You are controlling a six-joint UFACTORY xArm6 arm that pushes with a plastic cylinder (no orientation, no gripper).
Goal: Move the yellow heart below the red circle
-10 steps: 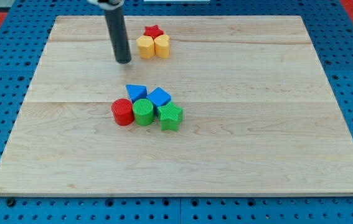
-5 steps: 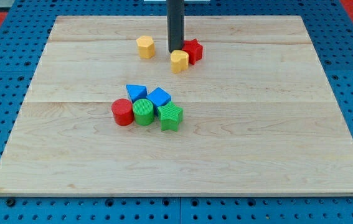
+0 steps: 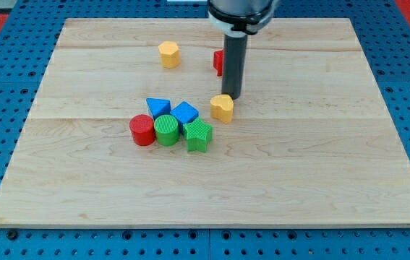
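The yellow heart lies on the wooden board, just right of the blue cube. My tip stands at the heart's upper right edge, touching or nearly touching it. The red circle sits at the left end of a cluster, left of the green circle. The heart is to the right of the red circle and slightly higher in the view.
The cluster also holds a blue triangle and a green star. A yellow hexagon lies near the view's top. A red star is partly hidden behind the rod.
My tip has swept right past the top group and then down the view, pushing the yellow heart away from the yellow hexagon and red star toward the cluster.
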